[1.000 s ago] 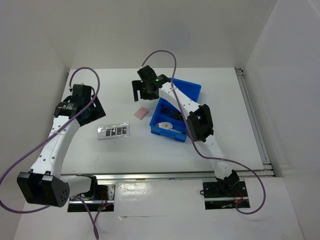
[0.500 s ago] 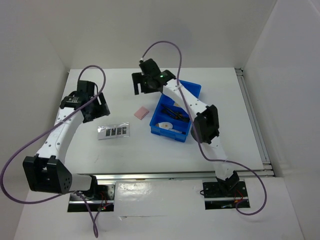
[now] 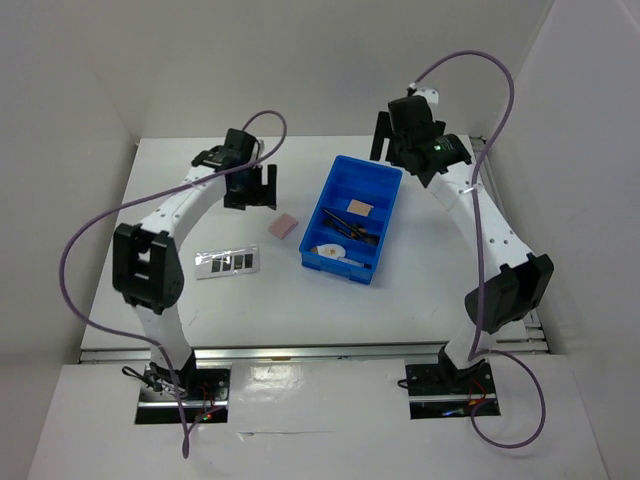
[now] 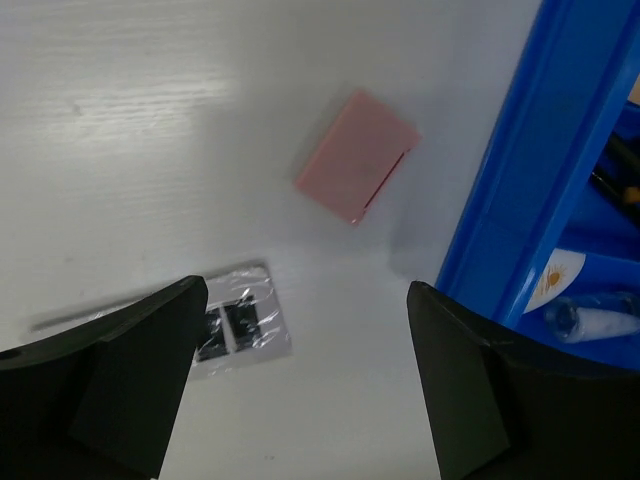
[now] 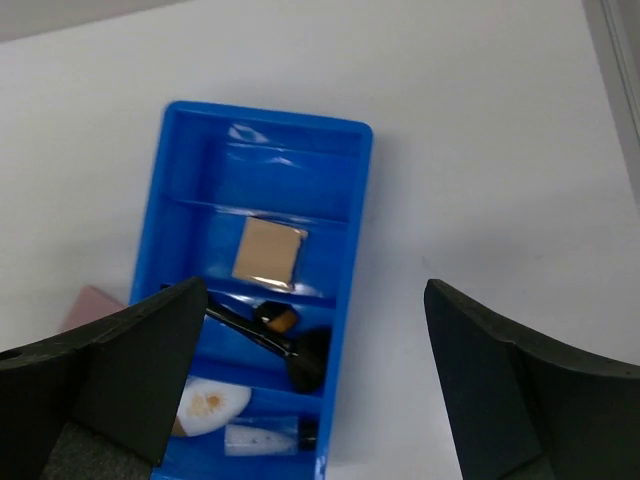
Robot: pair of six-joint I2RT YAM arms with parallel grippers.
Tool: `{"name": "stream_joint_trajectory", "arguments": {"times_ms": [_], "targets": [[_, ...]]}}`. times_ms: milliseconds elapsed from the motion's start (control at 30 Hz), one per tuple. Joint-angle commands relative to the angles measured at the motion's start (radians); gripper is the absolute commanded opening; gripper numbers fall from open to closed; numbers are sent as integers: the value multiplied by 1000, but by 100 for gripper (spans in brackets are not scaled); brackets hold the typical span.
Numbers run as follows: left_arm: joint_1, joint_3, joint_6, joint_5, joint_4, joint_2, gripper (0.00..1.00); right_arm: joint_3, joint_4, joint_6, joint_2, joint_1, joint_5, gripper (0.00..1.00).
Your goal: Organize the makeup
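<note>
Your left hand [image 3: 251,190] is hanging over the bench [image 3: 260,310] with its jaws standing wide apart and gripping nothing. In its wrist camera both dark fingers [image 4: 120,385] are framing part of the wrapped palette strip, with the pink piece beyond. The pink square piece [image 3: 285,226] is lying flat on the bench just to the near right of that hand. It is sitting between the hand and the blue bin [image 3: 366,166] and touching neither. The silver-grey palette strip [image 3: 227,263] is resting nearer to you, well apart from the bin, in a clear wrapper. In the left wrist view, one end of it is hiding behind the left finger.

Your right hand [image 3: 395,140] is hovering above the bench near the bin's far end, also spread wide and carrying nothing. Its fingers [image 5: 130,375] are bracketing the bin as its camera is looking down into it.

Inside the bin, the tan square pad [image 5: 270,252] is lying flat in the second compartment from the far end. The thin black brushes [image 5: 262,328] are lying crosswise in the next compartment toward you, and one is showing a brownish tip. The white oval compact [image 5: 210,405] and the small silver tube [image 5: 262,437] are sharing the nearest compartment, with the tube lying closer to the near wall. You cannot tell from these views whether those two are touching.
</note>
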Motion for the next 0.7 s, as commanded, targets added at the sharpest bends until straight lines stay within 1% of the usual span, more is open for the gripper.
{"name": "stream_joint_trajectory", "arguments": {"times_ms": [0, 33, 67, 133, 167, 233, 267, 333, 467, 667], "targets": [[-29, 109, 52, 29, -33, 113, 96, -74, -41, 30, -55, -27, 20, 97], [-29, 156, 67, 49, -44, 142, 97, -74, -55, 30, -55, -47, 20, 98], [-40, 187, 68, 49, -56, 203, 99, -87, -82, 41, -66, -58, 20, 98], [-54, 270, 100, 49, -83, 259, 100, -99, -102, 41, -66, -85, 31, 98], [-72, 296, 109, 29, -84, 314, 100, -110, -111, 41, -76, -98, 31, 99], [-81, 373, 127, -17, -119, 365, 100, -120, -121, 41, -86, -136, 14, 99], [-81, 390, 127, -17, -119, 385, 100, -130, -121, 41, -86, -147, 14, 99], [-81, 413, 137, -17, -128, 425, 100, -130, -131, 32, -86, -176, -21, 99], [-81, 437, 147, -17, -128, 483, 100, -108, -131, 32, -38, -190, -40, 99], [-100, 418, 157, -45, -119, 515, 100, -53, -131, 12, 32, -199, -69, 99]]}}
